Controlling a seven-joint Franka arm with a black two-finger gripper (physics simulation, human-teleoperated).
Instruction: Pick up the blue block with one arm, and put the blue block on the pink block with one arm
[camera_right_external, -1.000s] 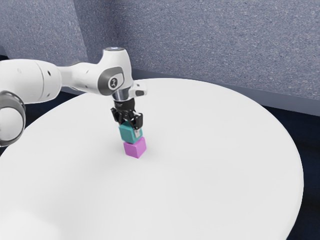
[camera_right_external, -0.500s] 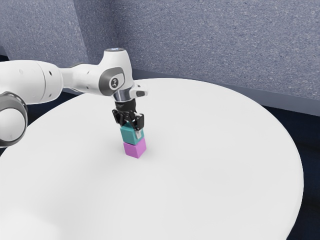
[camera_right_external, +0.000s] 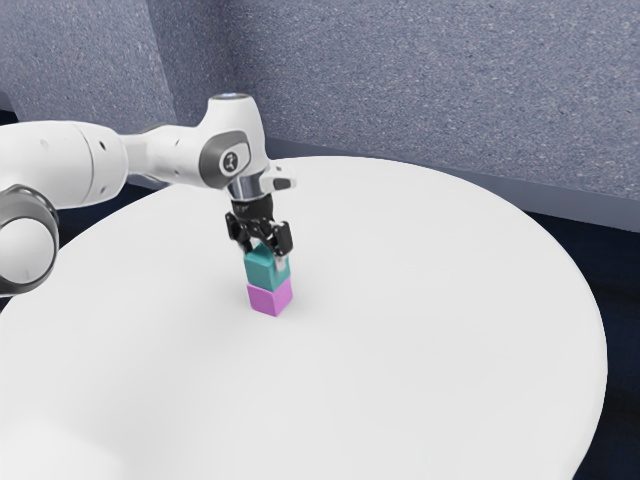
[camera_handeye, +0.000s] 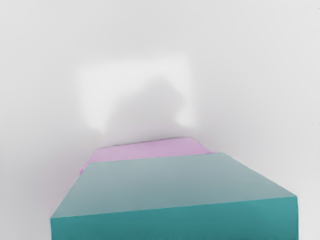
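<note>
**Exterior view.** The white arm (camera_right_external: 120, 165) enters from the exterior view's left and reaches to the middle of the round white table (camera_right_external: 450, 330). Its hand points straight down. The black gripper (camera_right_external: 266, 255) sits low over the blue block (camera_right_external: 260, 270), with the block's upper part between its black tips. Whether the gripper is clamped on the block or has let it go cannot be told from this angle. The blue block, teal in shade, rests on top of the pink block (camera_right_external: 268, 298). Their faces touch and their sides are nearly flush. The pink block stands on the tabletop, left of the table's centre. A grey textured wall (camera_right_external: 450, 80) runs behind the table on the far side.

**Wrist view.** The blue block (camera_handeye: 175, 200) lies directly under the hand, its flat top face and one side face showing. The pink block (camera_handeye: 150, 149) shows as a narrow strip just beyond the blue block's far edge, beneath it. A soft grey shadow (camera_handeye: 145, 107) falls on the white table (camera_handeye: 250, 75) past the stack.
</note>
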